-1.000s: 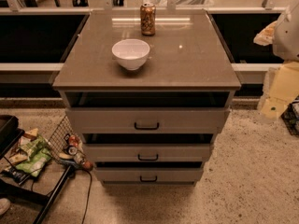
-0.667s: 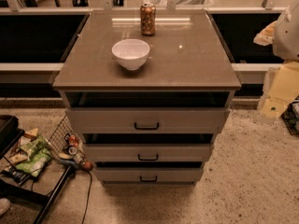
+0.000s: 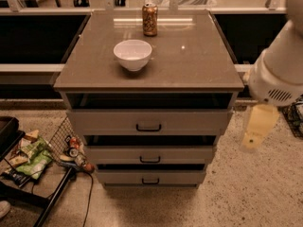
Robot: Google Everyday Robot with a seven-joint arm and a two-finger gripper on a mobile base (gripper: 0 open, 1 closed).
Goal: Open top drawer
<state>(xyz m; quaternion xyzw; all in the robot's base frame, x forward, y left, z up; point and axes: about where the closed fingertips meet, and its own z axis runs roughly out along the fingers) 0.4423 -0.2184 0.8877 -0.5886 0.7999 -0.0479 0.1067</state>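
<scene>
Since the gripper [image 3: 258, 126] hangs at the right of the cabinet, just past its front corner and well apart from the handle [image 3: 148, 127], the step in hand looks like the approach. Whether the gripper is open or closed, I cannot tell. The top drawer [image 3: 109, 121] sits directly under the cabinet top [image 3: 203, 65], the tallest of three grey fronts, with a dark gap above it; it seems drawn out little, if at all. To do this well, the gripper should swing leftward round the corner, come level with the small dark loop at the panel's centre, take it squarely, then pull straight out toward the camera. It must not take the similar handles on the two slimmer drawers [image 3: 189, 154] below. A white bowl [image 3: 133, 54] and a can [image 3: 150, 19] stand on top, so a smooth pull is wise. A wire basket [image 3: 60, 137] of snack packets [image 3: 29, 156] lies on the floor at the left, probably outside the drawer's path.
</scene>
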